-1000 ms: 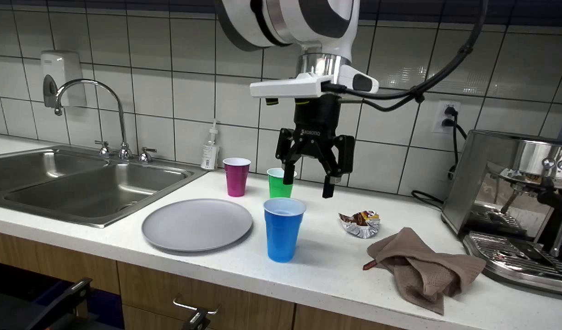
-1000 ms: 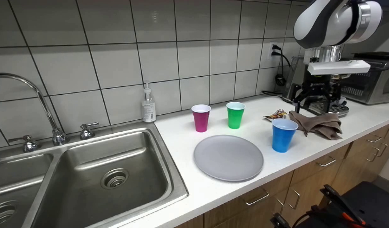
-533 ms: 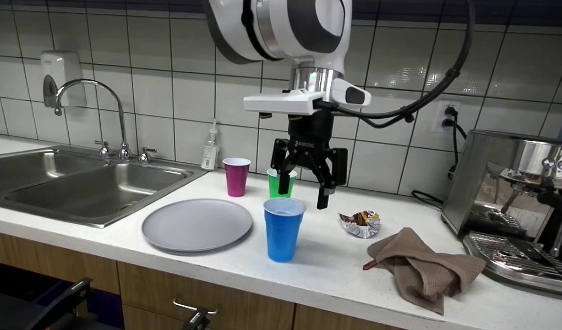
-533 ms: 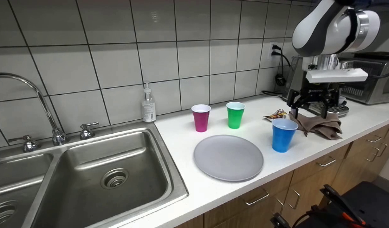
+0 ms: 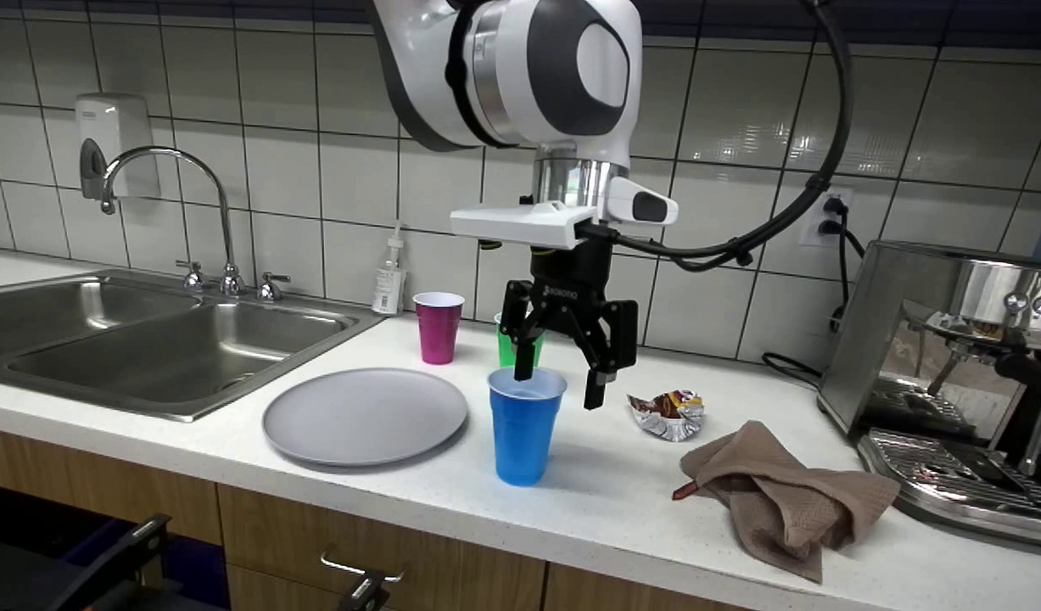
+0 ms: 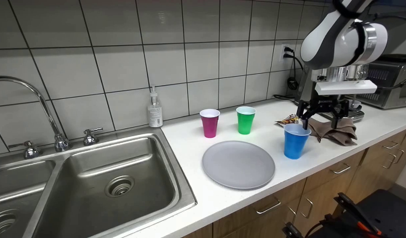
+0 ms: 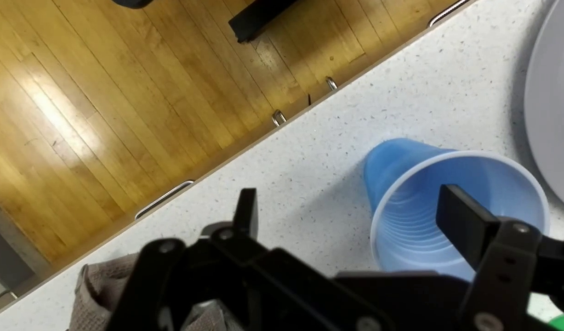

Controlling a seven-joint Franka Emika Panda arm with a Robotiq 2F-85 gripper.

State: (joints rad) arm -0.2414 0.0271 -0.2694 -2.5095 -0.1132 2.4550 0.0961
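Note:
My gripper (image 5: pixel 559 382) stands open with nothing held, pointing down just above a blue cup (image 5: pixel 522 441) that is upright on the counter. In both exterior views one fingertip (image 6: pixel 305 125) overlaps the cup's mouth. From the wrist view, that finger (image 7: pixel 465 220) lies across the opening of the blue cup (image 7: pixel 413 225), and the opposite finger (image 7: pixel 247 211) is over bare counter. Whether the tip dips below the rim I cannot tell. Behind stands a green cup (image 6: pixel 246 122), partly hidden by the gripper in an exterior view. A magenta cup (image 6: pixel 209 125) is farther along the wall.
A grey plate (image 5: pixel 366 417) lies beside the blue cup. On its other side are a crumpled foil wrapper (image 5: pixel 668 414), a brown cloth (image 5: pixel 791 496) and a coffee machine (image 5: pixel 953 382). A sink (image 6: pixel 116 185) and a pump bottle (image 6: pixel 155 112) are past the plate.
The arm has come down and shifted slightly toward the plate side, bringing one finger over the blue cup's mouth. The gripper stays open; the cups, plate and cloth have not moved.

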